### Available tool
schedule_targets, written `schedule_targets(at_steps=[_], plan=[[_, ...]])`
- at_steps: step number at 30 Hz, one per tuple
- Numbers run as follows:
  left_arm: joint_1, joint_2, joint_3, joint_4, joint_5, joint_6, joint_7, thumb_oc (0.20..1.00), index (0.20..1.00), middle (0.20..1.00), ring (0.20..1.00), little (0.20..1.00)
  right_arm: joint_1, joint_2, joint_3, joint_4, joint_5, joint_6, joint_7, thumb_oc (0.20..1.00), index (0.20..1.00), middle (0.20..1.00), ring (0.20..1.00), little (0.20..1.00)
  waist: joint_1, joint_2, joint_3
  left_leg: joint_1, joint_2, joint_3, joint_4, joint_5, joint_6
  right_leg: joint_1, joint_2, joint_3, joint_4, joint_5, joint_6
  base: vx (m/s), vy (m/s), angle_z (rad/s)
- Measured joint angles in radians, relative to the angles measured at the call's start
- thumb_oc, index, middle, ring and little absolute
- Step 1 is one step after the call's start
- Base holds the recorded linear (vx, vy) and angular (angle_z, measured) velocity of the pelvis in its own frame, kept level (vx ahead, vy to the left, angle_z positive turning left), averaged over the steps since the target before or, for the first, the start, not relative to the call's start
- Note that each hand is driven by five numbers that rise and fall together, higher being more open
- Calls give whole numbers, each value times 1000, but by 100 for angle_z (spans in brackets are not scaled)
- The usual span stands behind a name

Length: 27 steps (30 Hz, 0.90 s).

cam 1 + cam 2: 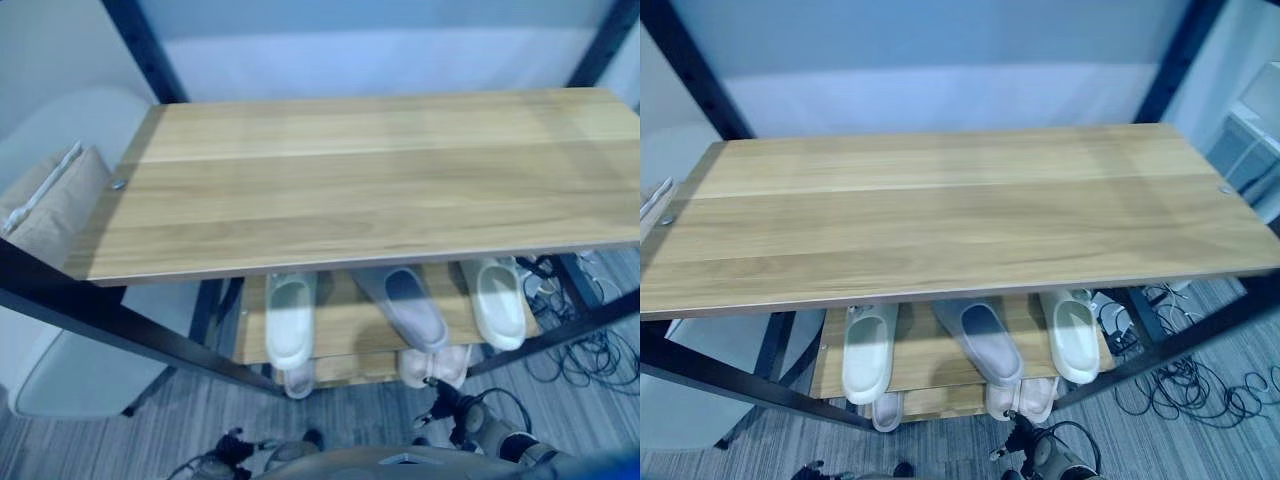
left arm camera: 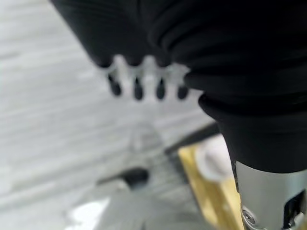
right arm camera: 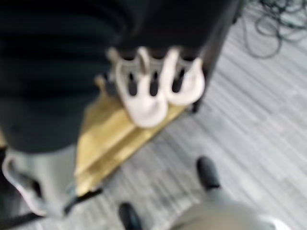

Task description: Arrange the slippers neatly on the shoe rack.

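Slippers (image 3: 158,91), seemingly pale pink, lie just beyond right robot hand (image 3: 153,81).

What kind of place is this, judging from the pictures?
Probably an indoor room set up as an entryway: a wooden shoe rack holding slippers, grey plank flooring and a padded chair beside it.

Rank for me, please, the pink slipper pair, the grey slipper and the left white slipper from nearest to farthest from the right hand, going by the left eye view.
From the right hand:
1. pink slipper pair: lowest shelf, right side, just by the hand.
2. grey slipper: middle of the shelf above.
3. left white slipper: left end of that same shelf.
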Motion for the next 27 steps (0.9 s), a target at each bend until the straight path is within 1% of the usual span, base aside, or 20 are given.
schedule_targets(at_steps=[1,3,5,7,9,12,15,16,21,27], plan=[[0,1,0,-1,0,0,-2,1000,1000,1000,1000,1000,18,5,-2,-8,0,1,0,1000,1000,1000,1000,1000,-9,-6,-2,5,14,-2,-14,4,-16,-3,13,15,0,-9,-8,-30,-66,-14],[-8,-1,-5,-2,0,0,-6,1000,1000,1000,1000,1000,39,10,-6,-7,1,3,1,1000,1000,1000,1000,1000,-22,-17,-3,6,24,-3,-27,14,-28,-7,25,16,-2,-11,-14,-33,-52,-4],[-10,5,-5,-1,0,0,-19,1000,1000,1000,1000,1000,59,10,-27,-8,2,5,0,1000,1000,1000,1000,1000,-33,-38,-15,-1,34,6,-31,16,-29,-20,32,27,-5,-12,-25,-48,-57,-15],[-16,13,-5,-1,0,0,-18,1000,1000,1000,1000,1000,81,11,-29,-8,4,9,-1,1000,1000,1000,1000,1000,-40,-50,-24,-4,39,7,-40,19,-26,-33,33,27,-5,-12,-24,-35,-48,-6],[-10,22,-12,-4,0,1,-19,1000,1000,1000,1000,1000,95,18,-51,-14,4,9,-8,1000,1000,1000,1000,1000,-47,-61,-32,-3,37,10,-36,21,-26,-36,32,32,-5,-6,-31,-10,-40,-4],[-2,23,-14,-9,0,1,-17,1000,1000,1000,1000,1000,105,16,-65,-17,4,9,-10,1000,1000,1000,1000,1000,-48,-54,-30,1,33,21,-35,24,-30,-35,33,43,-5,6,-24,-2,-44,-11],[2,23,-14,-14,0,1,-16,1000,1000,1000,1000,1000,106,15,-85,-17,23,10,-17,1000,1000,1000,1000,1000,-53,-49,-28,9,29,26,-35,23,-28,-32,33,45,-4,6,-25,0,-23,-8],[3,23,-14,-22,0,1,-15,1000,1000,1000,1000,1000,109,15,-107,-17,42,10,-23,1000,1000,1000,1000,1000,-58,-48,-28,10,26,29,-35,23,-27,-32,32,49,-3,7,-25,-1,-20,-5],[3,23,-14,-28,0,1,-15,1000,1000,1000,1000,1000,113,14,-127,-15,75,11,-37,1000,1000,1000,1000,1000,-72,-40,-28,29,24,49,-36,15,-21,-25,33,73,-5,7,-28,-2,-11,-11],[-2,23,-15,-28,0,1,-15,1000,1000,1000,1000,1000,132,16,-163,-8,125,11,-42,1000,1000,1000,1000,1000,-78,-43,-31,31,21,57,-41,11,-15,-28,28,87,-5,8,-29,4,5,-5]])
